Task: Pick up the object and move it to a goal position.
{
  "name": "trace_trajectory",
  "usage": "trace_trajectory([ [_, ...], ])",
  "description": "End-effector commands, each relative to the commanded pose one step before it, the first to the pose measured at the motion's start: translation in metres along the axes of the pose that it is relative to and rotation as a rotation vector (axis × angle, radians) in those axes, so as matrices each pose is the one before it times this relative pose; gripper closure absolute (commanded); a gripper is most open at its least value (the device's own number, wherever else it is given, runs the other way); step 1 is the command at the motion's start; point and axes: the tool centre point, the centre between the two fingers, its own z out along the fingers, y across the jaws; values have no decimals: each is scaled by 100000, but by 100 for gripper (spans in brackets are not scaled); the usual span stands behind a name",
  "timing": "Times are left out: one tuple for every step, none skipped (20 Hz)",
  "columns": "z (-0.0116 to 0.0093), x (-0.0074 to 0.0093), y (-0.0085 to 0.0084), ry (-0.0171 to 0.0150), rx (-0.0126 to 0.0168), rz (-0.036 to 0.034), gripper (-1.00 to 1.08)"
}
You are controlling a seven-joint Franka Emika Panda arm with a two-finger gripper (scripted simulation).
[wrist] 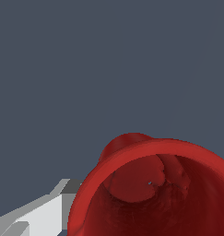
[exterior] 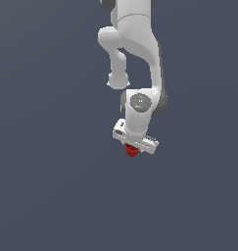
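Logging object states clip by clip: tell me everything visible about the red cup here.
The red cup is small, glossy and plastic-looking, narrower than the white claw it pokes out beneath. The wrist view shows its thick round rim and hollow, lumpy interior up close, with one white finger against its side. Only its lower end shows in the exterior view. The claw appears shut on it; whether it touches the ground is unclear.

The worktop (exterior: 47, 186) is one plain, dark grey-blue surface that fills the whole exterior view. The wrist view shows the same flat grey-blue colour, with a faint, lighter line on it.
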Motion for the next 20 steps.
trace_trajectory([
  [-1066, 57, 249, 243, 160, 25, 108],
  [-493, -15, 153, 0, 0, 0, 108],
  [-549, -16, 170, 0, 0, 0, 108],
  [-606, -18, 187, 0, 0, 0, 108],
  [-655, -4, 225, -28, 16, 37, 108],
  [-724, -20, 223, 0, 0, 0, 108],
  [-787, -20, 241, 0, 0, 0, 108],
  [-848, -21, 259, 0, 0, 0, 108],
  [-904, -21, 276, 0, 0, 0, 108],
  [-956, -20, 290, 0, 0, 0, 108],
  [-994, -2, 326, -26, 8, 40, 108],
  [-1051, -17, 316, 0, 0, 0, 108],
  [-1066, -14, 319, 0, 0, 0, 108],
  [-1031, -11, 308, 0, 0, 0, 108],
  [-981, 8, 317, -20, -8, 44, 108],
  [-956, -5, 283, 0, 0, 0, 108],
  [-918, -1, 270, 0, 0, 0, 108],
  [-879, 4, 256, 0, 0, 0, 108],
  [-837, 8, 242, 0, 0, 0, 108],
  [-790, 11, 227, 0, 0, 0, 108],
])
